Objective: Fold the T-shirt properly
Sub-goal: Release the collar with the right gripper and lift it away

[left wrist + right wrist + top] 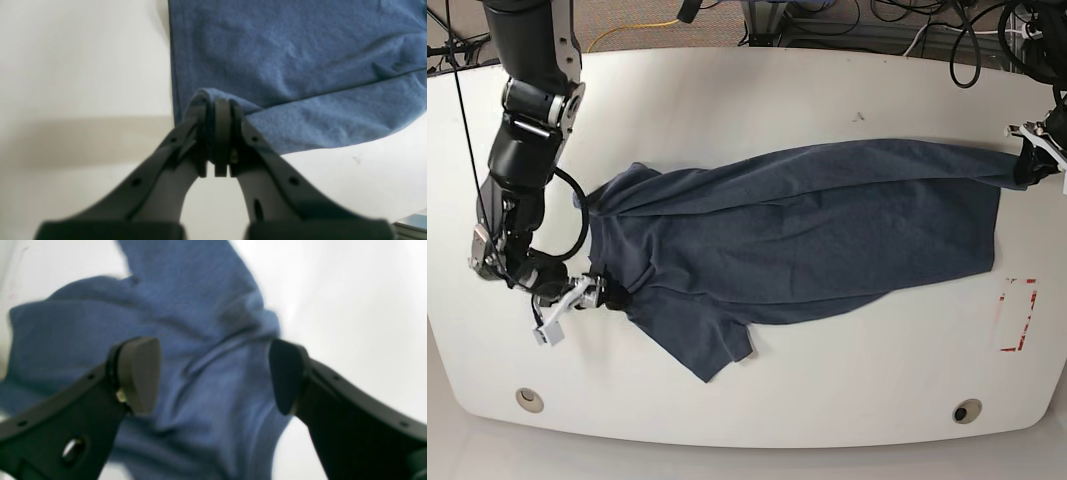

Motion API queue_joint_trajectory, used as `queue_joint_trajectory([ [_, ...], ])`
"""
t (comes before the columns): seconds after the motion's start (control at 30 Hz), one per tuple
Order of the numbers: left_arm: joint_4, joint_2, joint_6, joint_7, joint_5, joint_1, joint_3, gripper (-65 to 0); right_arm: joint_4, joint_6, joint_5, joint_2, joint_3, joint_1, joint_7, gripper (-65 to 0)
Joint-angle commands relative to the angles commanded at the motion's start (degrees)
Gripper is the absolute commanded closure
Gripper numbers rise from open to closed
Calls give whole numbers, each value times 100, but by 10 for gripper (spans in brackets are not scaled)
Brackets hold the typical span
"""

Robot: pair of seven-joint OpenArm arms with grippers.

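The dark slate-blue T-shirt [797, 230] lies stretched lengthwise across the white table [827, 100], crumpled at its left end, with one sleeve pointing toward the front edge. No lettering shows. My left gripper [220, 106] is shut on a pinch of the shirt's edge [283, 50]. In the base view this gripper [1030, 163] is at the shirt's far right corner. My right gripper [213, 373] is open, its jaws wide apart over bunched fabric [206, 426]. In the base view it [615, 296] sits at the shirt's left end near the sleeve.
Red tape marks [1017, 315] lie on the table right of the shirt. Two round holes [527, 398] [967, 411] sit near the front edge. Cables [907, 30] lie beyond the far edge.
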Motion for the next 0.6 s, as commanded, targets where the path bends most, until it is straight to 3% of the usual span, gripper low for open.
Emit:
queue_joint_trajectory([
  [0.13,0,0,0,0,0,0,0,0,1020,0,721,-18,563,-932,-484,-482],
  [0.4,0,-18,0,0,0,0,105,0,2048,0,1811,-18,1169,-2725,-510,-482],
  [0.6,0,-9,0,0,0,0,132,0,2303,0,2189,-141,1556,-3657,-510,-482],
])
